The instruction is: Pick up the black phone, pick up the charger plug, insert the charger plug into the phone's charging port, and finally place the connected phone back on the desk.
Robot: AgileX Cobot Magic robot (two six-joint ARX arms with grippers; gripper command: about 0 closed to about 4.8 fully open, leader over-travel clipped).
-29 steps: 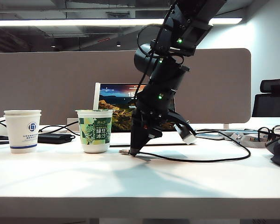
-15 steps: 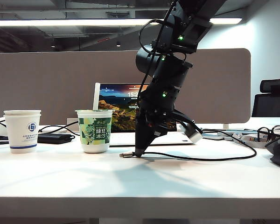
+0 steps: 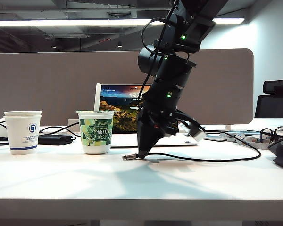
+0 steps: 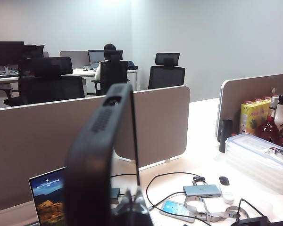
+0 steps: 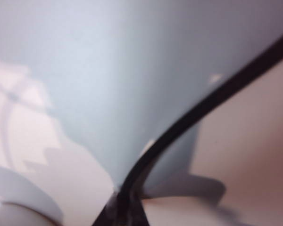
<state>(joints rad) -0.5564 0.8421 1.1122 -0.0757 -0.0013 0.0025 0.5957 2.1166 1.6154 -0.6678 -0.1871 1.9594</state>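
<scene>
Charger plug: small metal tip lying on the desk, mid-depth, centre. The right gripper is clamped on the black cable just behind the tip; the right wrist view shows that cable running into the closed fingertips.

Black phone: held upright and edge-on in the clenched left gripper, off the desk. Neither shows in the exterior view. The charging port cannot be made out.

Risks, as I judge them:
- The grip sits on cable, not on the connector, so the tip may droop or twist when lifted.
- The long cable trails right, then loops back toward the devices behind; drag may pull the tip off line.
- The thin phone may pivot in its hold under insertion force.

Surroundings:
- Green cup with straw, near the plug.
- White paper cup, toward the left edge.
- Laptop along the back edge.
- Glasses at the right edge.
</scene>
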